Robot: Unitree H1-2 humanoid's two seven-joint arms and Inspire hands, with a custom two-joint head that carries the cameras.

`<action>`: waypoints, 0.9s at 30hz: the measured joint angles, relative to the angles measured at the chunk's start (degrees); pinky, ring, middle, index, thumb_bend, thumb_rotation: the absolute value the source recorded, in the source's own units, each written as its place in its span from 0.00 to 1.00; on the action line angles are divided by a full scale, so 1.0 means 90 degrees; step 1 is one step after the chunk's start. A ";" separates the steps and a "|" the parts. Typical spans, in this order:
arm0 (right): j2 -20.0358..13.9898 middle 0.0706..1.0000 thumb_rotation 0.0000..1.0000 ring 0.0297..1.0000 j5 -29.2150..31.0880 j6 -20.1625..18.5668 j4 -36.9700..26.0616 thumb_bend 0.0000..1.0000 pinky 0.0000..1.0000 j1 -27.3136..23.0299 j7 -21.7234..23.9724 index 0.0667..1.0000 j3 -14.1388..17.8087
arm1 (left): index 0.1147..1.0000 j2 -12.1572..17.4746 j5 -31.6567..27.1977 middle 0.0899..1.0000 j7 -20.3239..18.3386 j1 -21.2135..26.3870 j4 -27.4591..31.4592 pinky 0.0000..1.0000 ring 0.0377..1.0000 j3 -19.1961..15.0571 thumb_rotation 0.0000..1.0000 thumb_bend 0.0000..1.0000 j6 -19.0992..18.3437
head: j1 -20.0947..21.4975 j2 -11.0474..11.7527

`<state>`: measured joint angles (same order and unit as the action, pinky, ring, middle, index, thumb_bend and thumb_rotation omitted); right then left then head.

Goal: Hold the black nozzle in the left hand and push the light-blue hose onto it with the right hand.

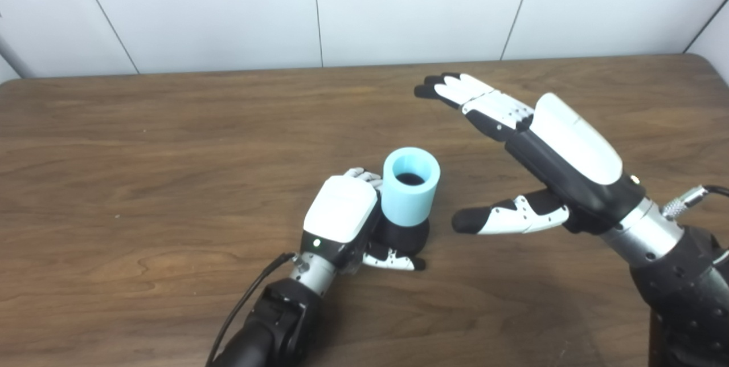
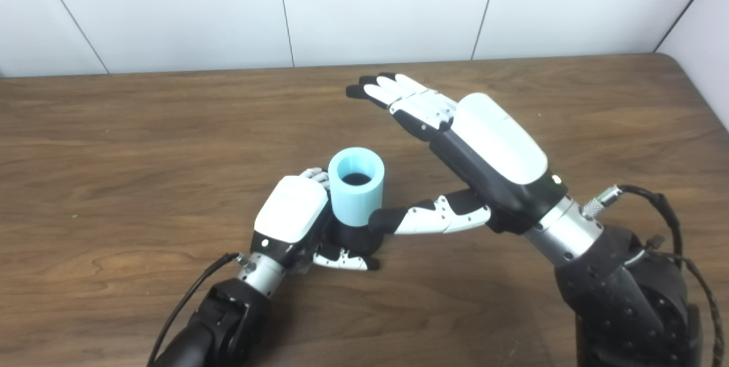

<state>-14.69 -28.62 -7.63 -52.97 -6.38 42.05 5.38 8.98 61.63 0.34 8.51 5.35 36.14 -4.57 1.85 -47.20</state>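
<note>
A short light-blue hose [image 1: 410,187] stands upright on the black nozzle [image 1: 403,235], whose round base shows just below it on the wooden table [image 1: 171,145]. My left hand [image 1: 347,213] is shut on the nozzle, thumb wrapped across its front. My right hand [image 1: 541,145] hovers to the right of the hose, open, fingers stretched up and away, thumb pointing toward the hose without touching it. The hose's dark bore faces up.
A white panelled wall [image 1: 364,8] runs behind the table's far edge. Cables trail from both wrists near the bottom of the picture.
</note>
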 measured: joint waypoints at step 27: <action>0.0006 0.95 0.97 0.98 -0.0307 -0.0233 0.0000 0.59 0.89 0.0209 -0.0003 0.92 -0.0222 | 0.95 0.0762 -0.0145 0.93 -0.1345 0.0053 0.0847 1.00 0.94 -0.1092 0.61 1.00 0.0334 | -0.0196 0.0078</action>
<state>-14.64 -31.39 -9.72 -52.97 -4.49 42.02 3.38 15.84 60.33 -11.77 8.98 12.97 26.32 -1.57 0.09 -46.50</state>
